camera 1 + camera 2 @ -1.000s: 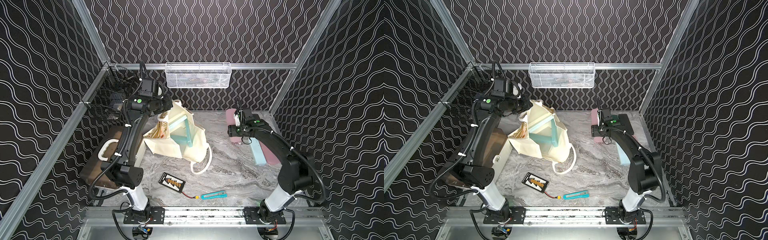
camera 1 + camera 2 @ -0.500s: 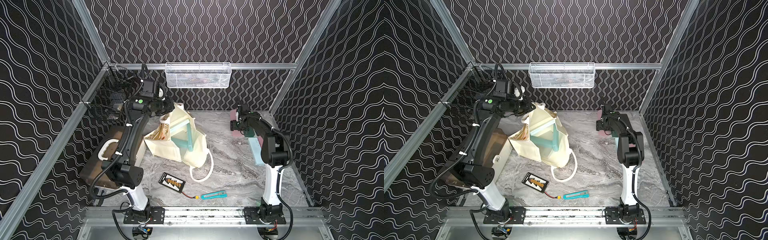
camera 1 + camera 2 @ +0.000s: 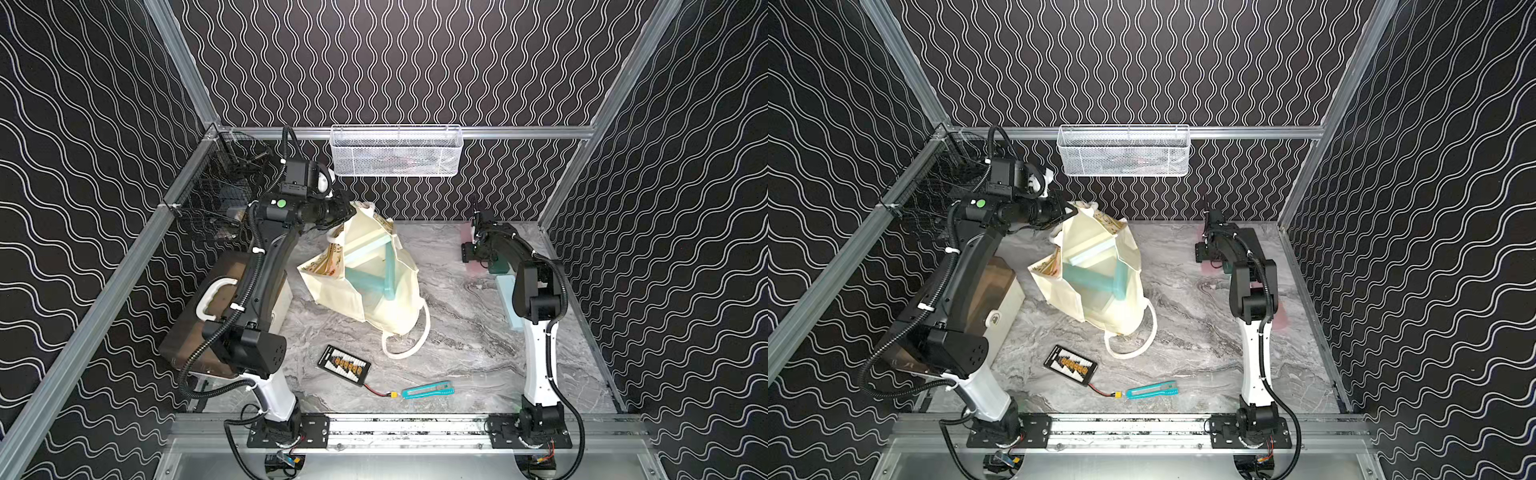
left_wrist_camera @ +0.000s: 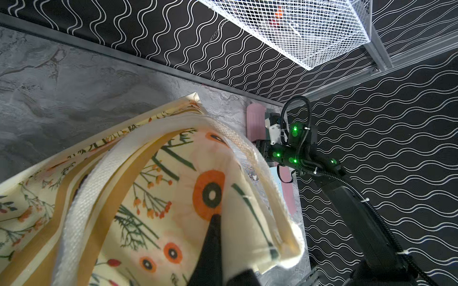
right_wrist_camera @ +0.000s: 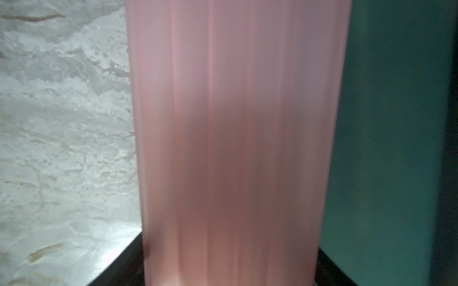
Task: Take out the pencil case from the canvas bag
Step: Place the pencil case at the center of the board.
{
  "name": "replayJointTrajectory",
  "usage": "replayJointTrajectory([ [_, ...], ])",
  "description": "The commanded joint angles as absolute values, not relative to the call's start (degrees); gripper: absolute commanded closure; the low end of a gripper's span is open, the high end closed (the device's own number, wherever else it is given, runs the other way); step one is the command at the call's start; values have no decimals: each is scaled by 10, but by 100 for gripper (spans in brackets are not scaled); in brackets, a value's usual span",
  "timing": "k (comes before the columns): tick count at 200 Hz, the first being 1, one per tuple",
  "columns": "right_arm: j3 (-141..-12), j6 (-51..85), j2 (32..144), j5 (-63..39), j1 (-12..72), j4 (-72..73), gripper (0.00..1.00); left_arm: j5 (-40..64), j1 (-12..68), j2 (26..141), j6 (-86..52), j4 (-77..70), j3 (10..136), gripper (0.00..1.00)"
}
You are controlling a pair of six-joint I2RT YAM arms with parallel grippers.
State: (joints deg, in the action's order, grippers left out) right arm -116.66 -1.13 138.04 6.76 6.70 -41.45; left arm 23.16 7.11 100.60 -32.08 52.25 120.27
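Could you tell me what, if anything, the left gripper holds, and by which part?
The left gripper holds the canvas bag, pinching the fabric at its top edge.

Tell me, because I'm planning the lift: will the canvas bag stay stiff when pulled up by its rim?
Probably floppy: the canvas bag sags and creases below the shut left gripper. Likely bottom-heavy, with teal items inside. Its loose handle may drag.

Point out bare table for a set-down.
Widest bare table: between the canvas bag and the right arm. Also between the utility knife and that arm's base. Crowded: front centre around the black board, back right by the pink case.
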Motion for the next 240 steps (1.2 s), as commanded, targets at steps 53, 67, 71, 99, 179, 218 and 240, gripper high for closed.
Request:
replayJointTrajectory([
  [53,-1191,-22,1392,70,67,-426,23,261,71,1007,-323,472,1220,100],
  [67,-1191,-21,1388,70,67,-426,20,267,70,1006,-323,469,1220,100],
  [71,-1190,-20,1387,70,67,-425,20,268,71,1006,-323,469,1220,100],
  [99,-1185,-16,1377,66,67,-424,14,276,71,1010,-324,468,1223,100],
  [179,-1102,24,1254,35,73,-387,13,349,69,1004,-298,426,1212,100],
  [218,-919,46,1077,8,111,-271,16,384,69,1018,-297,400,1210,100],
  [240,-827,46,972,9,144,-217,19,411,69,1023,-306,367,1197,100],
])
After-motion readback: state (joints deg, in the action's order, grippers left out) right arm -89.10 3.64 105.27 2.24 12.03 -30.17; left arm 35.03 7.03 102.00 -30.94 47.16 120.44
